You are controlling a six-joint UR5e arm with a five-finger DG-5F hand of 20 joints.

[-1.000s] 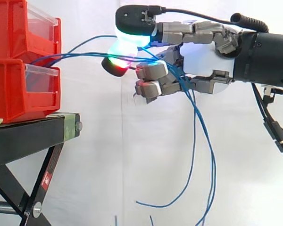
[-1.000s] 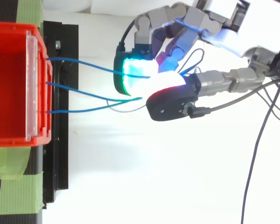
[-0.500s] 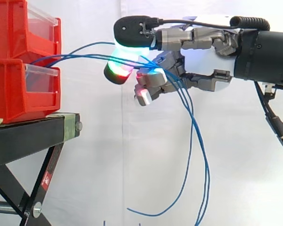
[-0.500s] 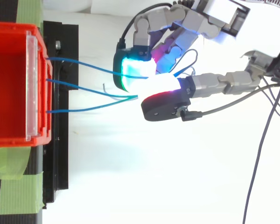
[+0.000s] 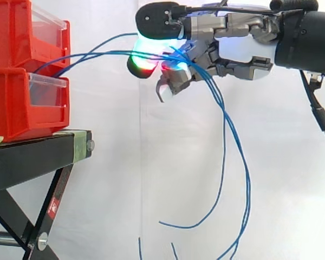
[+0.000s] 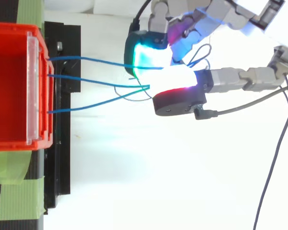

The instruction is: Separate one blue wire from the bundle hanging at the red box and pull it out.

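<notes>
Three blue wires (image 6: pixel 129 86) leave the front of the red bin (image 6: pixel 9 29) and run right to my hand (image 6: pixel 230 79). Two of them meet between the glowing cyan pad (image 6: pixel 149 55) and the white-red pad (image 6: pixel 180 81); the uppermost reaches the cyan pad. In the side view the wires (image 5: pixel 97 53) rise from between the stacked red bins (image 5: pixel 21 103) to the hand (image 5: pixel 244 49), whose fingers curl round them. Behind the hand the wires hang in long loops (image 5: pixel 224 151) towards the floor. I cannot tell whether one wire is held apart from the others.
The bins stand on a black stand (image 5: pixel 38 157) with green tape (image 6: pixel 19 201) on its top. A white curtain lies behind. Loose wire ends curl near the bottom (image 5: pixel 173 225) under the hand.
The hand has risen and drawn slightly away from the bin, still closed on the wires. The wires now rise more steeply from the bin, and the hanging loops have swung.
</notes>
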